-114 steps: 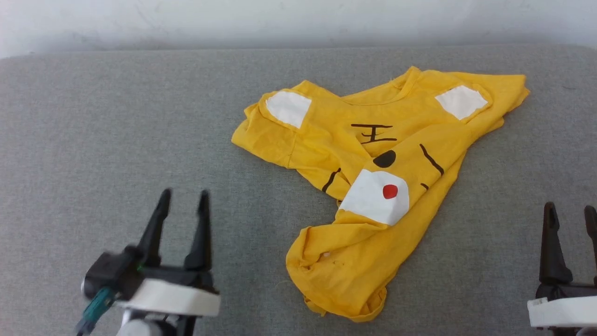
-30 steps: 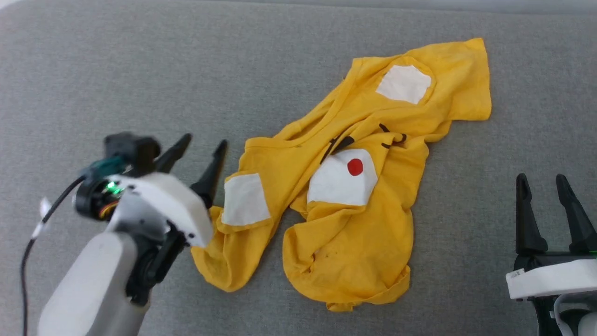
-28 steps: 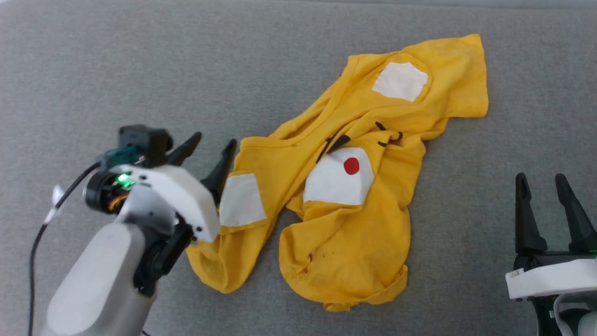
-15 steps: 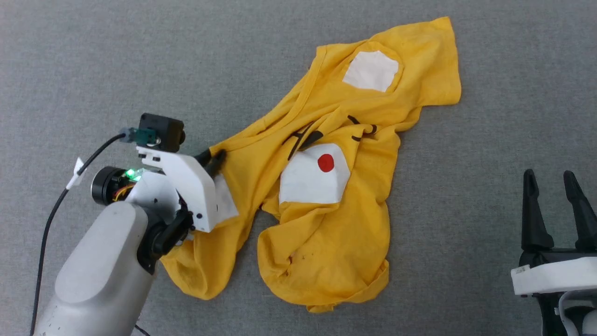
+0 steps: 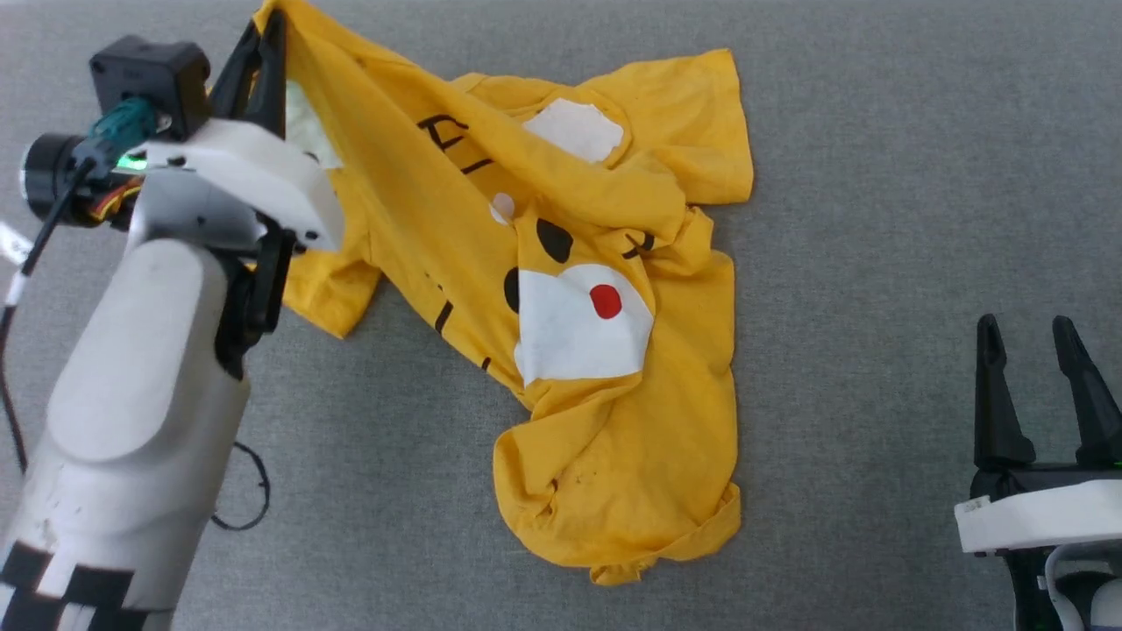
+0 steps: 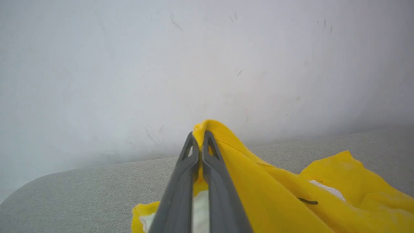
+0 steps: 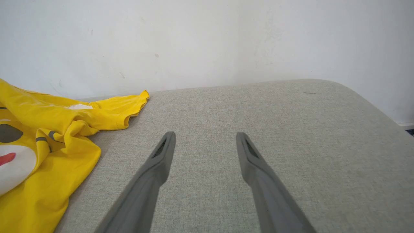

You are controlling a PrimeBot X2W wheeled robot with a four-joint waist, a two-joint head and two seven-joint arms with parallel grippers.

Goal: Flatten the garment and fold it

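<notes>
- My right pincer sits nearest me. Its two fingers are spread apart with nothing between them, over the grey padded surface.
- The garment lies well to the left of that pincer and apart from it. Its crumpled lower end is bunched on the surface.
- A little farther out than the right pincer's tips, and off to their left, the white oval with its red dot faces up, with black marks beside it.
- My left pincer is farther off again, lifted and clenched on a yellow edge of the garment. In the left wrist view the fingers press together, and the hem folds over their tips.
- From that grip the cloth slopes down to the left pincer's right until it meets the surface. A white patch shows just behind the fingers.
- Beyond both pincers stands a pale wall.
</notes>
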